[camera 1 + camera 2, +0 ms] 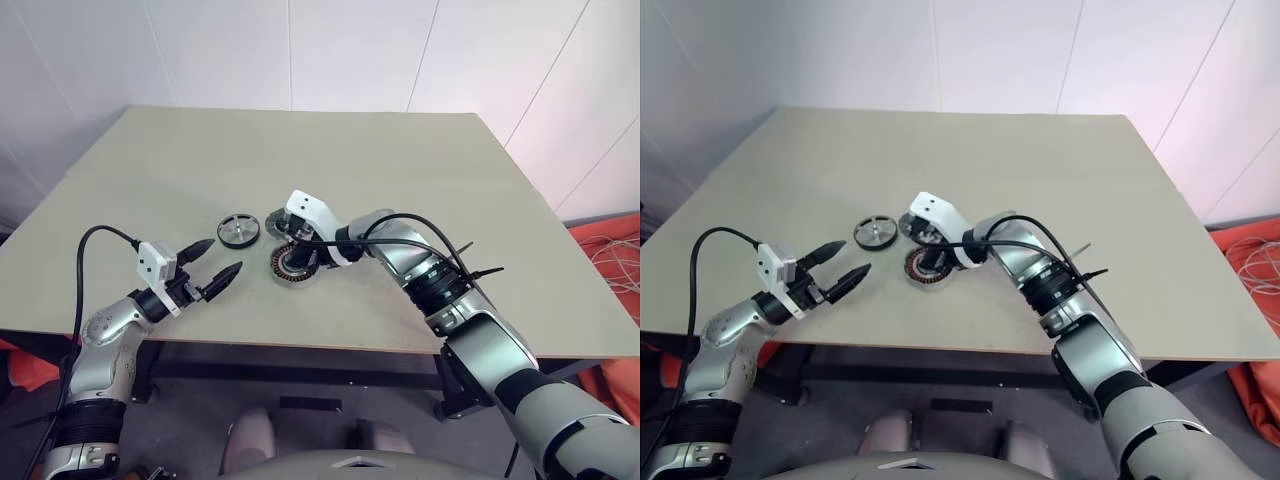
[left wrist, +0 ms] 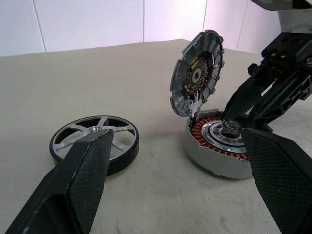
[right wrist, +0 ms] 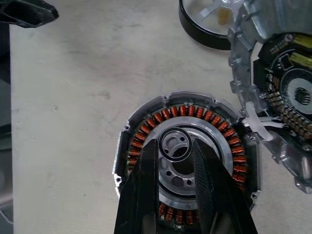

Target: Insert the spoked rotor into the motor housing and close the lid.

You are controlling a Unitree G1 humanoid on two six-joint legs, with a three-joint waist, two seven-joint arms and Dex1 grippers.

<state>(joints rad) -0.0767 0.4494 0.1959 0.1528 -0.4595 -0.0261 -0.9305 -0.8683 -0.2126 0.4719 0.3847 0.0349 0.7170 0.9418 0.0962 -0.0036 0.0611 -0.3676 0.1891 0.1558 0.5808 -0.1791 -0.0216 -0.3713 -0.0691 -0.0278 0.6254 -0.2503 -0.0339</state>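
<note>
The motor housing, a silver cup with copper windings, sits mid-table. Its grey lid stands open on a hinge at the housing's far side, circuit board showing. The spoked rotor, a black-rimmed wheel with silver spokes, lies flat just left of the housing. My right gripper points down over the housing's centre hub. Its fingers are nearly together, with a thin dark ring between the tips. My left gripper hovers open near the table's front edge, left of the housing and in front of the rotor, holding nothing.
The beige table has wide bare room behind and to the right of the parts. White walls stand behind it. Orange cloth and loose cables lie on the floor at the right.
</note>
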